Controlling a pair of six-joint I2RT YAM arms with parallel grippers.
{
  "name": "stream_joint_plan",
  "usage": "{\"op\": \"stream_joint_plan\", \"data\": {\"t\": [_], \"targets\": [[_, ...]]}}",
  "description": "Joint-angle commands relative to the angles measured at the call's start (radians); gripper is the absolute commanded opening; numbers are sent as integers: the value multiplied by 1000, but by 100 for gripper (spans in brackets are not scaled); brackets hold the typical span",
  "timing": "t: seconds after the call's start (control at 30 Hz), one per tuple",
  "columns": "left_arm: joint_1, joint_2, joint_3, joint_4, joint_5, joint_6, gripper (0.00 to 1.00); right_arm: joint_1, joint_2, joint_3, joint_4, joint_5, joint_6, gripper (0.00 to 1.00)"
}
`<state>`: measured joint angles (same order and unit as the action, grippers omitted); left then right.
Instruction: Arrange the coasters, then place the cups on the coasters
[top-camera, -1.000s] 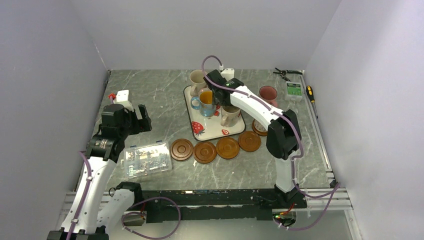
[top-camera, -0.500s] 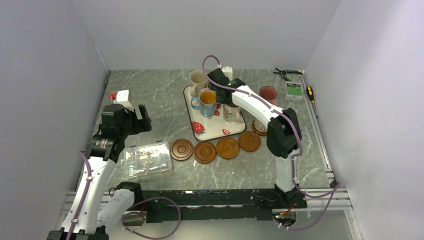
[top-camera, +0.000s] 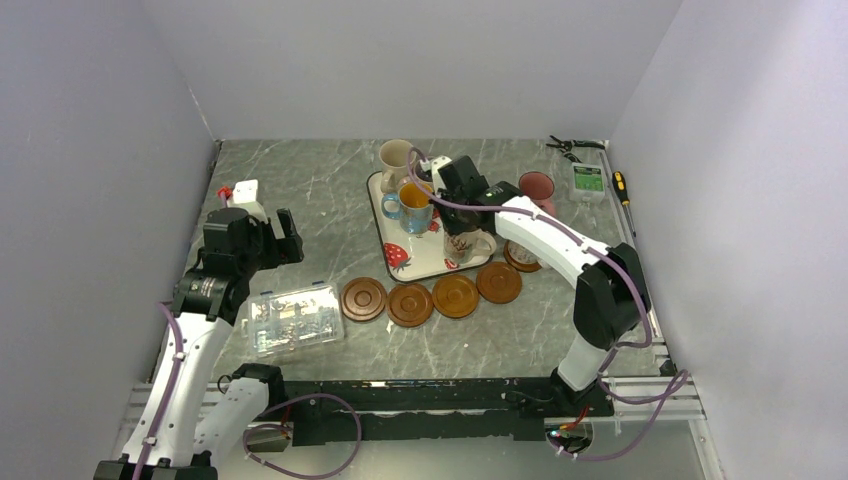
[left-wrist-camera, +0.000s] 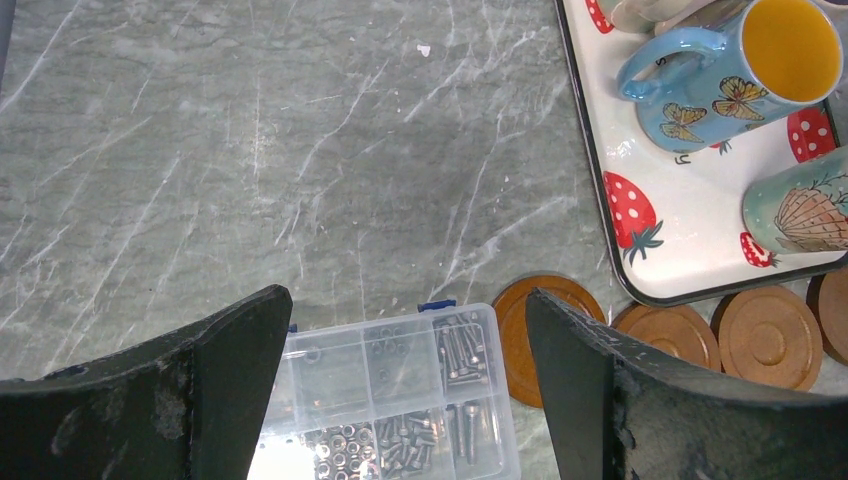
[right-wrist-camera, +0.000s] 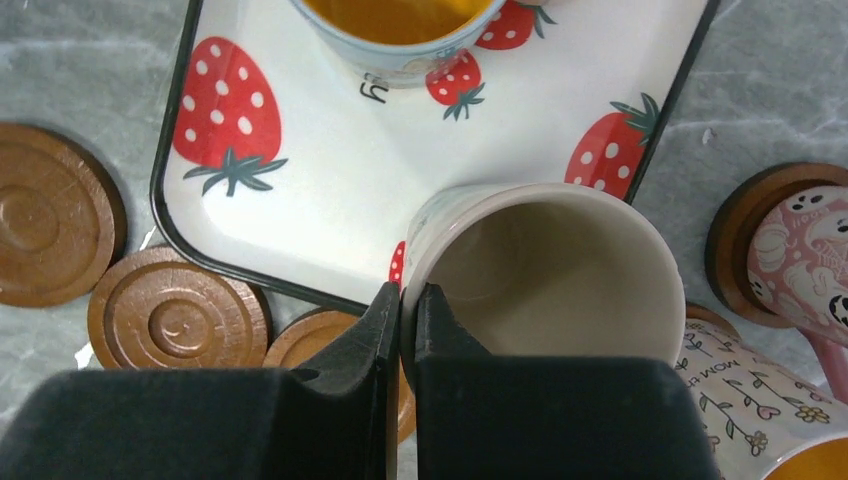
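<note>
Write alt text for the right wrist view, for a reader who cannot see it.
The right gripper is shut on the rim of a cream cup at the edge of a strawberry-print tray. Brown coasters lie on the table to the left; a pink cup stands on another at the right.

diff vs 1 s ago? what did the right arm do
The right gripper closed on the rim of the cream ceramic mug and drew it toward the near right corner of the white strawberry-print tray. The right arm swung rightward. Unchanged: the left gripper, open; the row of four brown wooden coasters; the blue butterfly mug.
</note>
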<state>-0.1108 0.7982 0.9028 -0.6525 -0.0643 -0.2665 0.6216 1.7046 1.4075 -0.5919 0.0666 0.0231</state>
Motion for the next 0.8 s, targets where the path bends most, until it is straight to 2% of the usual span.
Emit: {"op": "stream_joint_plan", "data": {"t": [0.0, 0.07, 0.13, 0.23, 0.33, 0.43, 0.5, 0.6, 0.73, 0.77], "targets": [[-3, 5, 22, 19, 15, 1, 94, 2, -30, -1, 26, -69, -47, 16], [-4, 4, 22, 20, 14, 0, 94, 4, -16, 16, 10, -21, -12, 35], [-3, 6, 22, 18, 13, 1, 94, 3, 1, 39, -15, 27, 50, 47], [-3, 8, 22, 19, 14, 1, 94, 18, 30, 78, -67, 108, 123, 54], [-3, 8, 22, 20, 17, 1, 94, 41, 59, 115, -121, 250, 208, 54], [-3, 11, 22, 20, 18, 0, 94, 72, 94, 152, -175, 345, 282, 51], [-3, 12, 22, 19, 17, 0, 94, 89, 114, 167, -194, 388, 311, 44], [-4, 13, 22, 20, 17, 0, 94, 103, 136, 179, -208, 399, 340, 28], [-3, 14, 22, 21, 21, 1, 94, 115, 140, 220, -220, 393, 367, 0], [-4, 15, 22, 22, 22, 1, 94, 116, 139, 239, -234, 399, 378, 0]]}}
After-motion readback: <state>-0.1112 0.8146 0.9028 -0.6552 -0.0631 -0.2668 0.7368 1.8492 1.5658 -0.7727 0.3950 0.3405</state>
